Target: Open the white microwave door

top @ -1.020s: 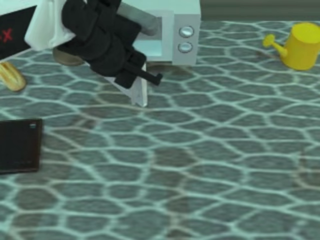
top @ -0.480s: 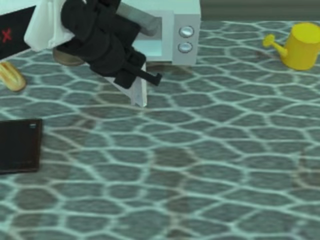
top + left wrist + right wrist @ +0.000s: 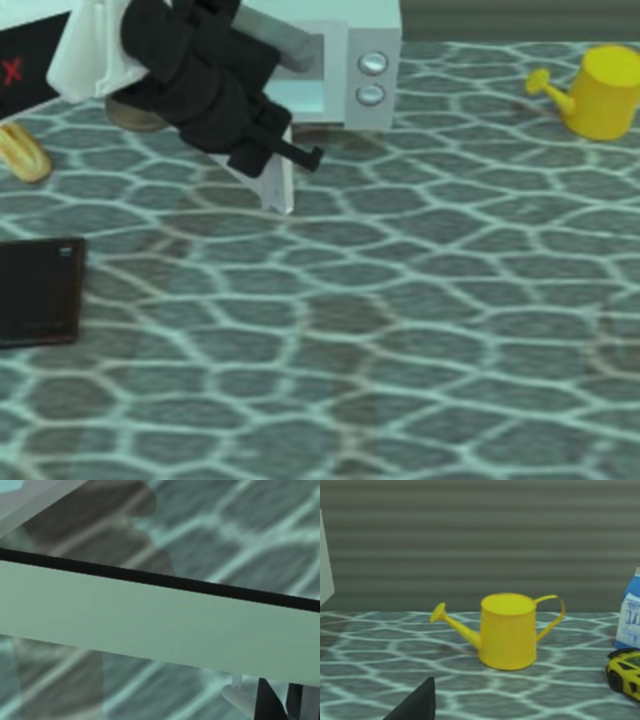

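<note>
Top view | our left gripper [image 3: 300,152] at microwave [image 3: 345,60] front, levering door [image 3: 280,180] outward | jaws: cannot tell | right arm unseen

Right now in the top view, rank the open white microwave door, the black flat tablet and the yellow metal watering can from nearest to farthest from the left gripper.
1. Open white microwave door, at the left gripper.
2. Black flat tablet, table's left edge.
3. Yellow metal watering can, far right.

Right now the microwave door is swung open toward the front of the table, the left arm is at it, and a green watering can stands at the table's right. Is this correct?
One detail is wrong: the watering can is yellow, not green, as the top view and the right wrist view show. The rest holds: the door of the white microwave stands swung open, and the left gripper is at it.
</note>
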